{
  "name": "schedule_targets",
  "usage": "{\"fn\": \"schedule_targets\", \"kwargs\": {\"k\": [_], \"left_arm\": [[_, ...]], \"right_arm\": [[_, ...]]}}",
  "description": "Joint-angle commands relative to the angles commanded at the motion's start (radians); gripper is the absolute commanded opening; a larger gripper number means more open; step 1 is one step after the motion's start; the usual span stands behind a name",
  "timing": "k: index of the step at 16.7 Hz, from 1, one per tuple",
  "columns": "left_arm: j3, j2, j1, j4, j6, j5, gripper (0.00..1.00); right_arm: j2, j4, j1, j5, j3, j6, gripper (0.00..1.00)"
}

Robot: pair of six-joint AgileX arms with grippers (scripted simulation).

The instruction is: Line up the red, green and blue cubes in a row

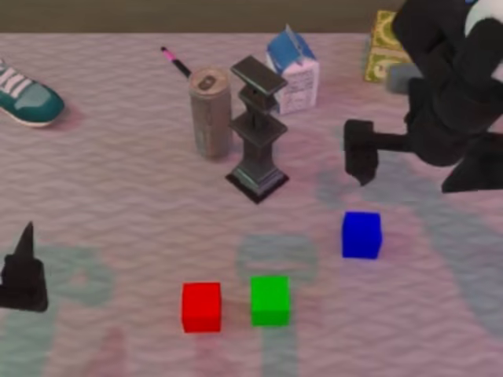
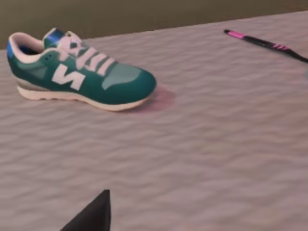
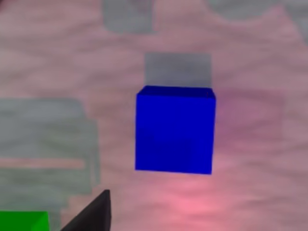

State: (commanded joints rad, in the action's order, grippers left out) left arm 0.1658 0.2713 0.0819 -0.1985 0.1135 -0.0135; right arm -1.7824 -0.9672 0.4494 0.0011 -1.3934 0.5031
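Top view: the red cube [image 1: 201, 306] and green cube [image 1: 269, 299] are sitting just beside each other near the front of the bench [image 1: 118, 204], the blue cube [image 1: 361, 234] lying apart to their right, with the right gripper [image 1: 360, 153] hovering behind it and the left gripper [image 1: 23, 275] parked at the left edge. Left wrist view: a teal shoe [image 2: 79, 72] is lying on the bench; finger state cannot be told. Right wrist view: the blue cube [image 3: 174, 130] is sitting alone, a green corner [image 3: 24, 221] showing at the edge; finger state cannot be told.

The red cube [image 1: 201, 306] is sitting near the table's front edge, with the green cube [image 1: 269, 299] just beside it on its right. The blue cube [image 1: 361, 234] is lying farther right and farther back, apart from both. Behind the cubes a can [image 1: 210, 112] is standing left of a stacked stand [image 1: 257, 132], a carton [image 1: 293, 69] behind that. A shoe [image 1: 28, 96] is lying at the far left, a pen [image 1: 174, 61] behind the can.
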Motion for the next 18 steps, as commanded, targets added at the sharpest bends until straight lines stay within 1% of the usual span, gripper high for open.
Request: {"fn": "schedule_targets", "kwargs": {"k": [4,8,14,16,18], "left_arm": [[-0.122,-0.184,-0.073,0.136,-0.078,0.009,1.00],[-0.165,-0.270,-0.102,0.198,-0.113,0.013,1.00],[-0.166,-0.271,-0.102,0.198,-0.113,0.013,1.00],[-0.166,-0.271,-0.102,0.198,-0.113,0.013,1.00],[-0.166,-0.271,-0.102,0.198,-0.113,0.013,1.00]], "right_arm": [[-0.201,-0.109,0.049,0.000,-0.159,0.057,1.00],[-0.285,-0.154,0.070,0.001,-0.225,0.081,1.00],[-0.284,-0.149,0.065,0.001,-0.220,0.079,1.00],[-0.299,-0.112,0.067,0.001,-0.193,0.078,1.00],[-0.326,-0.038,0.068,0.001,-0.151,0.079,1.00]]}}
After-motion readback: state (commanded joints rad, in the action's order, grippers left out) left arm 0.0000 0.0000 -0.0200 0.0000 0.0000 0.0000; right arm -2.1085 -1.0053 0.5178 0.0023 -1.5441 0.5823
